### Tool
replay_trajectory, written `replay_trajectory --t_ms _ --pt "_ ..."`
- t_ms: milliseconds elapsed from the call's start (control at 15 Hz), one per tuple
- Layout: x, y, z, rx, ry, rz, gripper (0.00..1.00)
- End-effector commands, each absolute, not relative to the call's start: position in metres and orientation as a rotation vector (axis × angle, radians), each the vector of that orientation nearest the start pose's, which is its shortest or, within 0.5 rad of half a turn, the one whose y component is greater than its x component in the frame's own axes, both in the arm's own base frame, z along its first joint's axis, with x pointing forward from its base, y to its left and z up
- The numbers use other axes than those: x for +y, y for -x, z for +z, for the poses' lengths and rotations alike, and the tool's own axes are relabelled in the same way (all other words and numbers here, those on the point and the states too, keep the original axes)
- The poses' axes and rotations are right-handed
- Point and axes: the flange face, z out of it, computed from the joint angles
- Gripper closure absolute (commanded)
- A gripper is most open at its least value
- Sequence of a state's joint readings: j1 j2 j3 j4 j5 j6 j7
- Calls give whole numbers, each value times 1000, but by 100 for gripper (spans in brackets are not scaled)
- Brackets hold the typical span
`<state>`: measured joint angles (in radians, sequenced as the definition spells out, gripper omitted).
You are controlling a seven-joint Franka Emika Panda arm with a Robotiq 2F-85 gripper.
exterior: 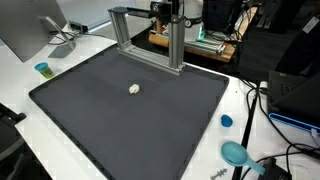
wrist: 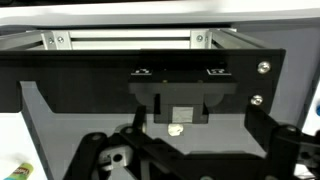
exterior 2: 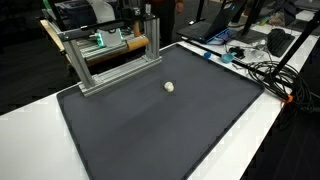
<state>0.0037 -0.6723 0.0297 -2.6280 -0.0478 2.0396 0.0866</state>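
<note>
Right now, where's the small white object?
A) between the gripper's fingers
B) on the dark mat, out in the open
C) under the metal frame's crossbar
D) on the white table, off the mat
B: in both exterior views the small white object lies alone on the dark mat, well clear of the metal frame at the mat's edge.

Cream ball (exterior: pixel 134 89), dark grey mat (exterior: pixel 90 115)

Small pale object (wrist: pixel 175 129) on dark mat (wrist: pixel 70 80), metal frame (wrist: pixel 130 40) behind (gripper (wrist: pixel 190 152) spread wide)
</note>
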Motion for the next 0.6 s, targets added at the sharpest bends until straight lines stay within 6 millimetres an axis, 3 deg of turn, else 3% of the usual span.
replay_trajectory --t_ms 0,533 --pt "7 -351 467 71 3201 -175 0" --pt "4 -353 455 151 3198 -226 0"
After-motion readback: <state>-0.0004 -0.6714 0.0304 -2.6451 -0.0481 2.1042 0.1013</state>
